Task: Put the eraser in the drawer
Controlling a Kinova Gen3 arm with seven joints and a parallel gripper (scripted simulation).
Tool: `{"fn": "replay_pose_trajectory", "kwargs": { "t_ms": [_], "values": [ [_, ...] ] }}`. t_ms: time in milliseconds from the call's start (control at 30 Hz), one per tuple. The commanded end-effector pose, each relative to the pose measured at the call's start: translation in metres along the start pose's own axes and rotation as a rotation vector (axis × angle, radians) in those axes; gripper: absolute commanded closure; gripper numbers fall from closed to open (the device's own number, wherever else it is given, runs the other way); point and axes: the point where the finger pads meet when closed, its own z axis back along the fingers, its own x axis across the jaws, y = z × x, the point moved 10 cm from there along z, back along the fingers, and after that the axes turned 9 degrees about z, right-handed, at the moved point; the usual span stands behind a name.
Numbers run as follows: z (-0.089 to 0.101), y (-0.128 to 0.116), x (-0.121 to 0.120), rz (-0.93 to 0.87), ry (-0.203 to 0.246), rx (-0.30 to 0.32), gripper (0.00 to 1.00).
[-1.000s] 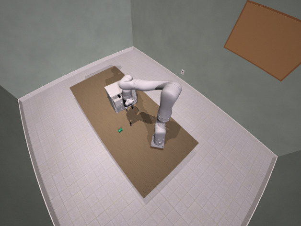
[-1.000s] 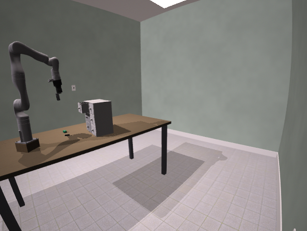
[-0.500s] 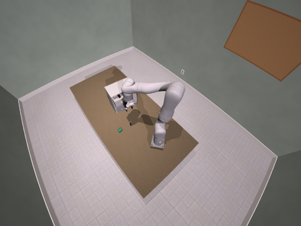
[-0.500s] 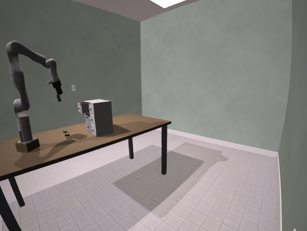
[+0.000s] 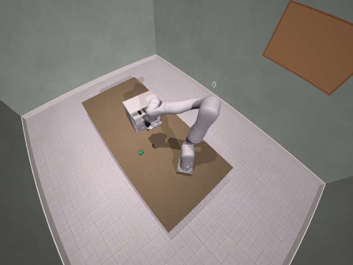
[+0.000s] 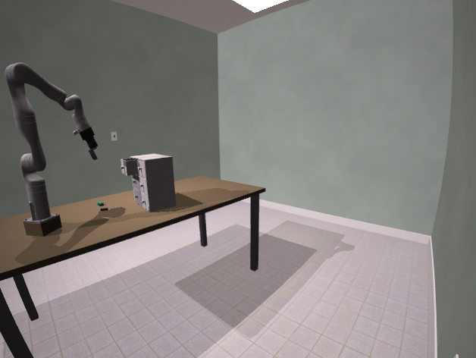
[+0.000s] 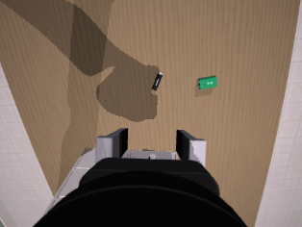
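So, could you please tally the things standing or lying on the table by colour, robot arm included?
White: 1, the small chest, one top-row drawer pulled out.
Green: 1, the small flat block.
Black: 1, the slim stick-shaped item.
Grey: 1, the arm on its base, its gripper open and holding nothing.
Total: 4

You have a small black eraser (image 7: 208, 82) lying flat on the table, apart from the chest. The small white chest (image 6: 158, 180) stands upright, its top-row drawer (image 6: 129, 166) on the left pulled partway out.
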Motion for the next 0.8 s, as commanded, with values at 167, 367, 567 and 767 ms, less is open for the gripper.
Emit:
{"fn": "replay_pose_trajectory", "kwargs": {
  "t_ms": [167, 367, 567, 767],
  "values": [
    [-0.01, 0.008, 0.0, 0.001, 0.01, -0.075, 0.0],
    [-0.018, 0.011, 0.0, 0.001, 0.019, -0.13, 0.0],
    [-0.023, 0.014, 0.001, 0.001, 0.024, -0.162, 0.0],
    [-0.03, 0.017, 0.001, 0.001, 0.03, -0.205, 0.0]
  ]
}}
